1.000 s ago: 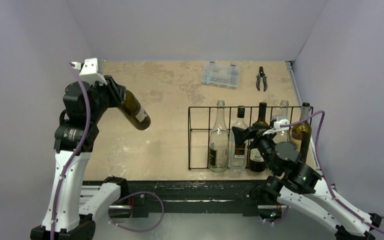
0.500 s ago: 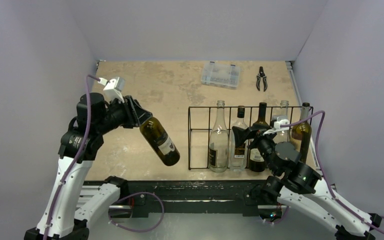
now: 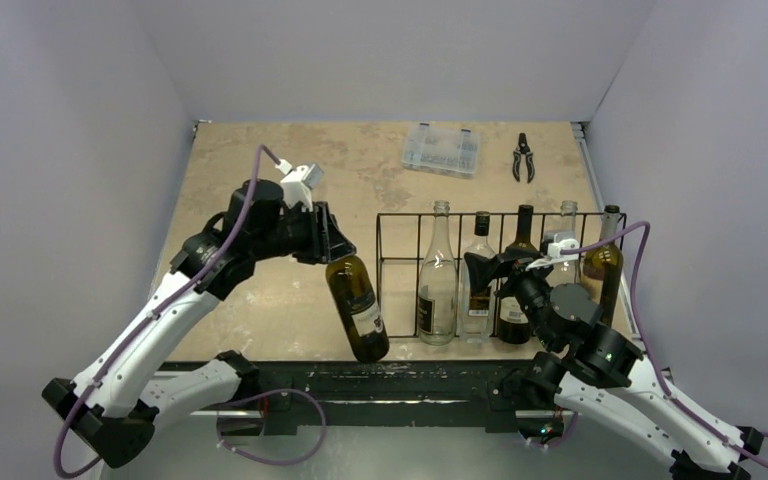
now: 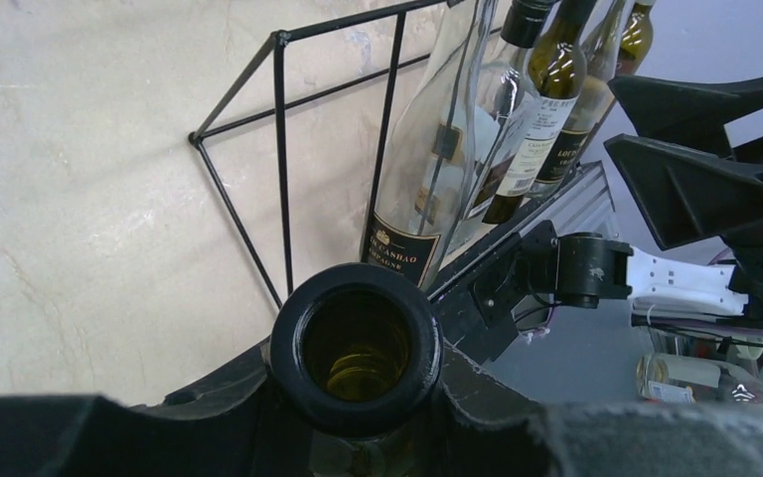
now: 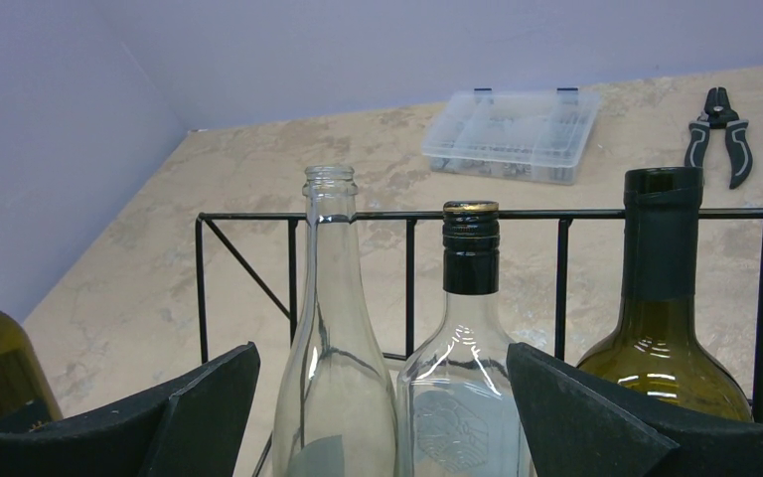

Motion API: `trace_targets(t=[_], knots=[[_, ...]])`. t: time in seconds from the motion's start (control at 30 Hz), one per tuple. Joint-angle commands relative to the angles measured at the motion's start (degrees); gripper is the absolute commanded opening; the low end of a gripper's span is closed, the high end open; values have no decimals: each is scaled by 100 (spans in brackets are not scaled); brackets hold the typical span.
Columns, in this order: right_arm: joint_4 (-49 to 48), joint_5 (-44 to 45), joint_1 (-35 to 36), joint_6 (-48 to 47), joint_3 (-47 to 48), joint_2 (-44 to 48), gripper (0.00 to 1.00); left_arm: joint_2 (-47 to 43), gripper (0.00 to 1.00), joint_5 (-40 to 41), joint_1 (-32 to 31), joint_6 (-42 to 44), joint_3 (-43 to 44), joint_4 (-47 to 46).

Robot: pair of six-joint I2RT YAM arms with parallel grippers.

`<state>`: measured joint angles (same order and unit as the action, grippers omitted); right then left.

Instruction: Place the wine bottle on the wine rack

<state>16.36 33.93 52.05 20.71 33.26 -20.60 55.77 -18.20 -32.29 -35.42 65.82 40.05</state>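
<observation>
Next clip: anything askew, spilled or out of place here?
Only the wine bottle: the left tool holds it by the neck, slanted, base low, just outside the wine rack's left end. Its mouth is uncapped. The other bottles stand upright in the rack; no spill shows.

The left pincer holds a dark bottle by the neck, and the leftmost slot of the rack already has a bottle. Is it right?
Not quite. The left pincer holds the bottle by the neck, but the rack's leftmost slot is empty, as the top view shows.
</observation>
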Motion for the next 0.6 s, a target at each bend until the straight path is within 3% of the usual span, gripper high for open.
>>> trace_targets(t=[0.0, 0.57], knots=[[-87, 114, -20, -41, -23, 54, 99, 298, 0, 209, -415, -491, 125, -955], [-123, 70, -20, -58, -43, 109, 99, 2056, 0, 552, -1049, -228, 989, -1261]])
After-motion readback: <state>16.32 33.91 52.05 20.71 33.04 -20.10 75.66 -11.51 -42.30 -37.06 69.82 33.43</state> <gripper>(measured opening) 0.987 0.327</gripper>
